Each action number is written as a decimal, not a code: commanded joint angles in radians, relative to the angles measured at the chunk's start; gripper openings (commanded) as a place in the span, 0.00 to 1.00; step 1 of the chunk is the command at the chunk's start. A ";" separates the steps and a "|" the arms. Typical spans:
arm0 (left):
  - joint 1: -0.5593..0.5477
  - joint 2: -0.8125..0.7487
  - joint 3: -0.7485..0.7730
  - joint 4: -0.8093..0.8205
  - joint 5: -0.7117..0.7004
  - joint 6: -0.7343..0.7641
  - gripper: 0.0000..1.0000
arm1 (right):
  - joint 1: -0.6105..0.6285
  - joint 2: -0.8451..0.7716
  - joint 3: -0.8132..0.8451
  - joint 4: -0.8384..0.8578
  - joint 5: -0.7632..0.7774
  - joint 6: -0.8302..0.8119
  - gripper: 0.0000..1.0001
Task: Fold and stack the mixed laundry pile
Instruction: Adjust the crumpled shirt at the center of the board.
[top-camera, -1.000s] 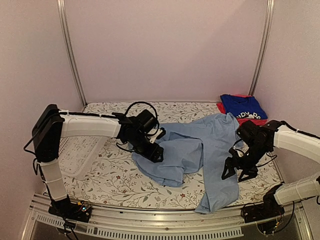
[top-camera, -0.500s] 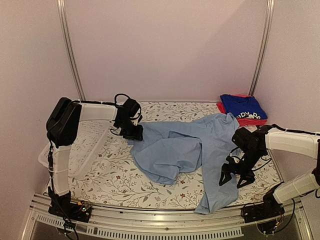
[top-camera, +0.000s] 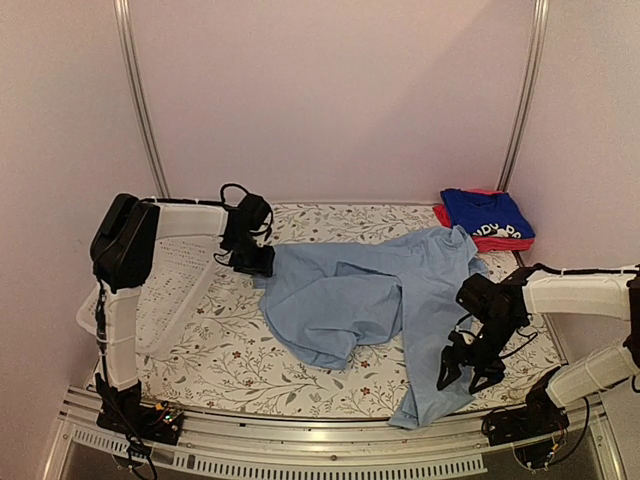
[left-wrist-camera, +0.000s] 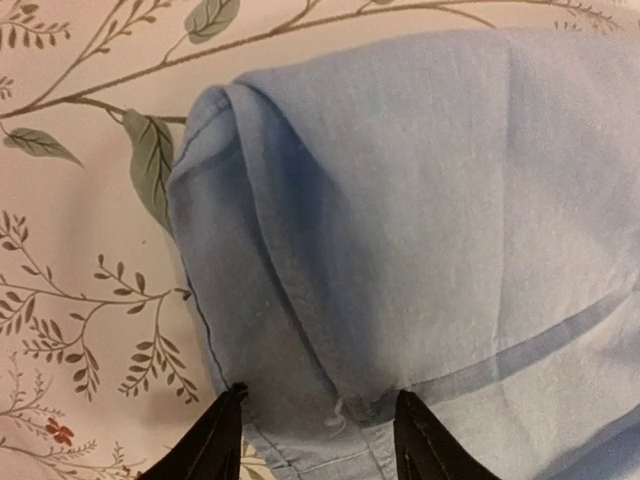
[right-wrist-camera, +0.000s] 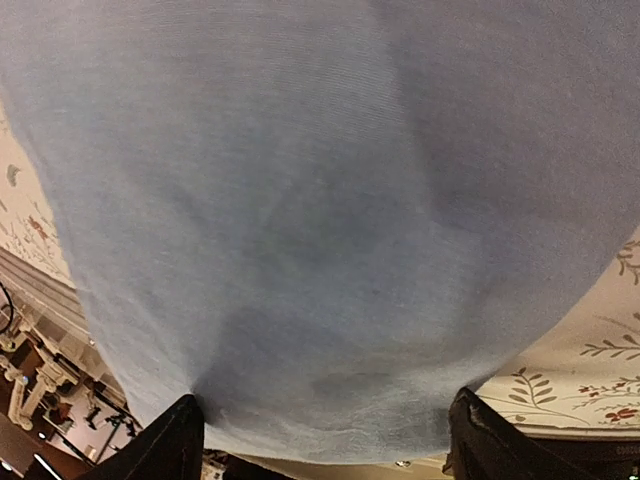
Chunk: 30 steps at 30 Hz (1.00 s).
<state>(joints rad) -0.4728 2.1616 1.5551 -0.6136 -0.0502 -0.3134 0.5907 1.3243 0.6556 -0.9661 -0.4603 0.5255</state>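
- The white perforated basket (top-camera: 165, 300) lies on the outer side of the left gripper (top-camera: 254, 265). I judge it has no part in this step, so any pull should run away from it.
- The left fingers stand part-way apart astride the rolled hem corner of the light-blue collared shirt (left-wrist-camera: 420, 200). I cannot tell whether they pinch it. They should close on the doubled hem between the tips, taking both layers. They should not catch the floral table cover (left-wrist-camera: 70, 250) beside the left finger.
- The shirt spreads, rumpled, from those fingers across to the right gripper (top-camera: 462, 378), and one end hangs over the near table edge. The step, as I judge it, is to spread the shirt flat before folding.
- The right fingers are wide and hold nothing, with cloth spanning the gap just ahead of the tips. They should come down and close on an edge. Then they should draw evenly away from the left fingers, so the wrinkles pull out without twisting.
- Beyond the right fingers, at the far corner, the royal-blue shirt (top-camera: 485, 213) lies folded on the red-pink one (top-camera: 441, 214). Both sit well apart from the fingers, and the pull should leave that stack alone.
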 joint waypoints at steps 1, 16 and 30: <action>0.018 -0.034 0.034 -0.015 0.010 0.017 0.53 | 0.009 0.029 -0.061 0.082 -0.019 0.054 0.67; -0.144 -0.484 -0.310 0.099 0.165 0.111 0.72 | 0.010 -0.078 0.162 -0.050 0.043 0.030 0.08; -0.258 -0.476 -0.351 0.140 0.139 0.041 0.75 | 0.297 0.045 0.129 -0.129 0.253 0.213 0.99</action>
<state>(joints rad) -0.7033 1.6653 1.1866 -0.5087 0.0982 -0.2546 0.8619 1.3300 0.8097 -1.0996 -0.2806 0.6552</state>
